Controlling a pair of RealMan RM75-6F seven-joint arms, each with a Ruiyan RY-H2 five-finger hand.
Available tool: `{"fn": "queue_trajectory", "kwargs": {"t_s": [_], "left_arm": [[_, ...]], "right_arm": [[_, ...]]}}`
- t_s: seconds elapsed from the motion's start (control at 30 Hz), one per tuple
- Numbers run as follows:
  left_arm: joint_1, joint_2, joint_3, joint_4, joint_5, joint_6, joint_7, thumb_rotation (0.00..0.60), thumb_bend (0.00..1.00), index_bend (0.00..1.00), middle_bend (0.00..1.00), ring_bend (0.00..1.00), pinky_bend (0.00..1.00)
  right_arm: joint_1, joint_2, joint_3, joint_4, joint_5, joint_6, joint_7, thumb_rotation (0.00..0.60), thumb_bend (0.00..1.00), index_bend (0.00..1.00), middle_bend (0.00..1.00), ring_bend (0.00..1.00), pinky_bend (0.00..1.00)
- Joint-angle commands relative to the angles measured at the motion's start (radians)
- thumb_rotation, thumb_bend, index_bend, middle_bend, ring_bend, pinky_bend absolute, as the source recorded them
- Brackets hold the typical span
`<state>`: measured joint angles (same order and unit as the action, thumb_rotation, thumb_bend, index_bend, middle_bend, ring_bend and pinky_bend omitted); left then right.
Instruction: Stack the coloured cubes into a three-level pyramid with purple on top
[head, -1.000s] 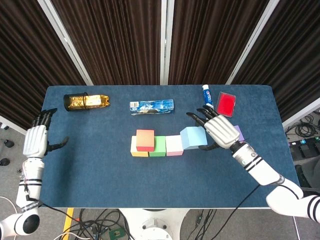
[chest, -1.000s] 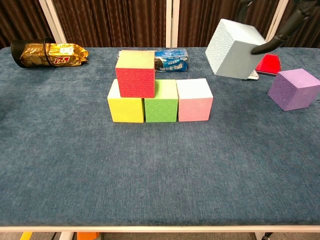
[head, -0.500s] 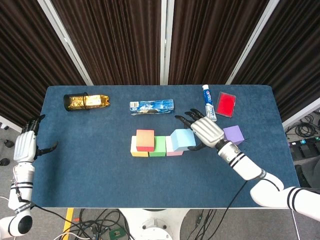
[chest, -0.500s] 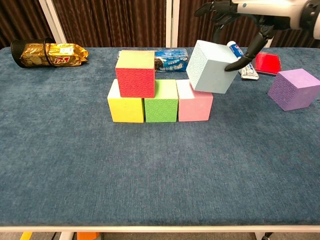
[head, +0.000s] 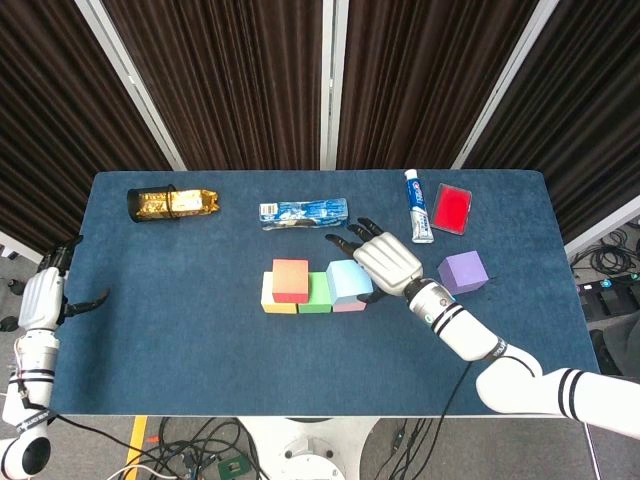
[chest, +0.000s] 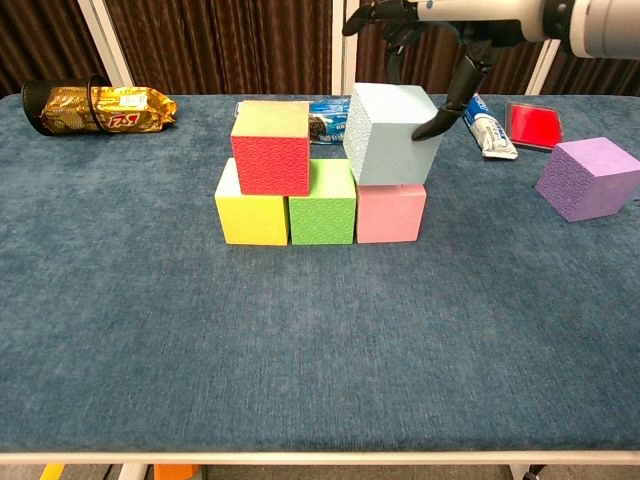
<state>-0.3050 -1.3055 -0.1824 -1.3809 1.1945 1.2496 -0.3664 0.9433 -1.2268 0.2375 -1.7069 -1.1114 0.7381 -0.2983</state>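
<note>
Base row of 3 cubes on the blue table (chest: 150, 330): yellow cube (chest: 250, 213), green cube (chest: 322, 207) and pink cube (chest: 391, 211), touching side by side. The red cube (chest: 271, 147) sits on the yellow and green cubes. The right hand (head: 384, 262) grips the light blue cube (chest: 391, 134) from its right side; the cube is over the pink and green cubes, slightly turned. The purple cube (chest: 586, 178) lies apart at right. The left hand (head: 43, 298) hangs beyond the table's left edge, fingers loosely spread, holding nothing.
</note>
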Motion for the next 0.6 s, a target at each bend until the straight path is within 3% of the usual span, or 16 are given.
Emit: {"fn": "queue_trajectory", "kwargs": {"t_s": [0.03,0.37,0.6], "left_arm": [[0.006,0.002,0.002,0.004,0.011,-0.007,-0.013,0.600,0.22,0.09,0.09,0.00,0.09],[0.018,0.006,-0.004,0.009,0.011,-0.038,-0.051,0.600,0.22,0.09,0.09,0.00,0.09],[0.023,0.005,-0.004,0.016,0.023,-0.046,-0.064,0.600,0.22,0.09,0.09,0.00,0.09]], "right_arm": [[0.054,0.002,0.000,-0.042,0.108,-0.003,-0.099,0.600,0.12,0.00,0.52,0.08,0.00],[0.168,-0.022,-0.031,-0.058,0.334,0.024,-0.256,0.600,0.12,0.00,0.52,0.08,0.00],[0.212,-0.047,-0.052,-0.044,0.410,0.049,-0.289,0.600,0.12,0.00,0.52,0.08,0.00]]}}
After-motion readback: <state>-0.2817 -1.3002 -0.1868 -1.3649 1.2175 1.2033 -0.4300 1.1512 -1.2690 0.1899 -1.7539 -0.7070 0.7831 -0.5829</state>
